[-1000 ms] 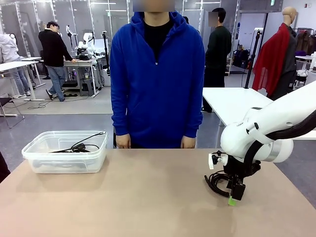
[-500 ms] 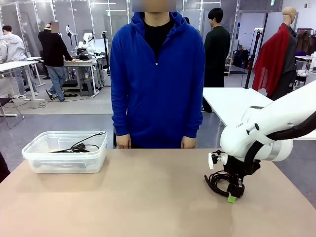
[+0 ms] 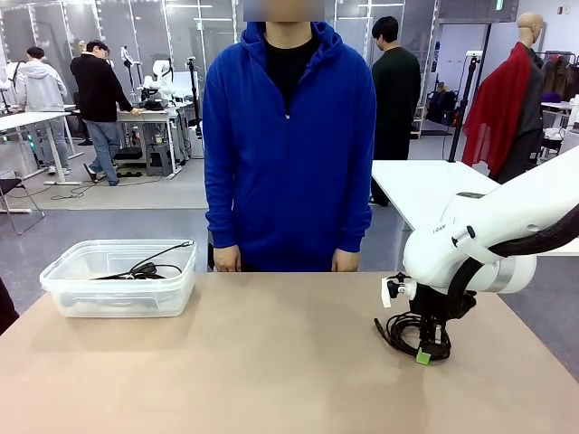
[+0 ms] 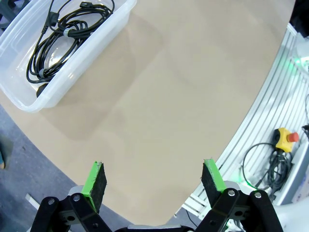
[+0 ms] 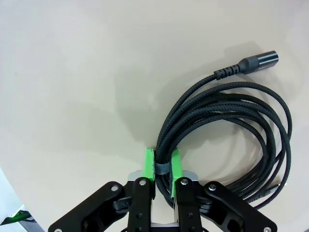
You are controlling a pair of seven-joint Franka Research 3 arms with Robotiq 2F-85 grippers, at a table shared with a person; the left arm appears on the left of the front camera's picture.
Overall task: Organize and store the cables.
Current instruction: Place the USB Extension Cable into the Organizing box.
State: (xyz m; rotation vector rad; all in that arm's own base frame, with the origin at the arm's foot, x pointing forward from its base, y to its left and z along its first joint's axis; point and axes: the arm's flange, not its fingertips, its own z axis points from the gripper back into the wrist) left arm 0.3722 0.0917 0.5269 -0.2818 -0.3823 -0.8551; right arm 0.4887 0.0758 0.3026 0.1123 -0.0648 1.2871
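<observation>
We see the right end effector (image 5: 162, 166) down at the bench (image 3: 271, 362), on its right-hand part as the front view shows it, with its two green pads (image 5: 149, 164) drawn in narrow and clamped on a coiled black cable (image 5: 231, 140). In the right wrist view the pads pinch the bundled strands at the point where a small dark band ties the loops together, so the grip sits at the near edge of the coil. The rest of the coil fans away from the end effector, up and to the right in that view, lying flat on the bench surface. One end of the cable leaves the coil and ends in a black cylindrical plug (image 5: 259, 61) at the far upper right, well apart from the pads. In the front view the same coil (image 3: 398, 333) shows as dark loops on the bench to the left of the end effector (image 3: 423, 354), beneath the white right arm (image 3: 479, 244).

The left end effector (image 4: 153, 178) hangs above the near edge of the bench with its pads spread wide and nothing between them. Beyond it, at the bench's left side, we see a clear plastic bin (image 4: 96, 50) holding another coiled black cable (image 4: 63, 38), well apart from both end effectors. In the front view this bin (image 3: 118, 294) stands on the left part of the bench with the cable (image 3: 140, 268) inside it.

A person in a blue hooded top (image 3: 288, 136) stands at the far side of the bench, hands (image 3: 226, 259) hanging by its edge.
</observation>
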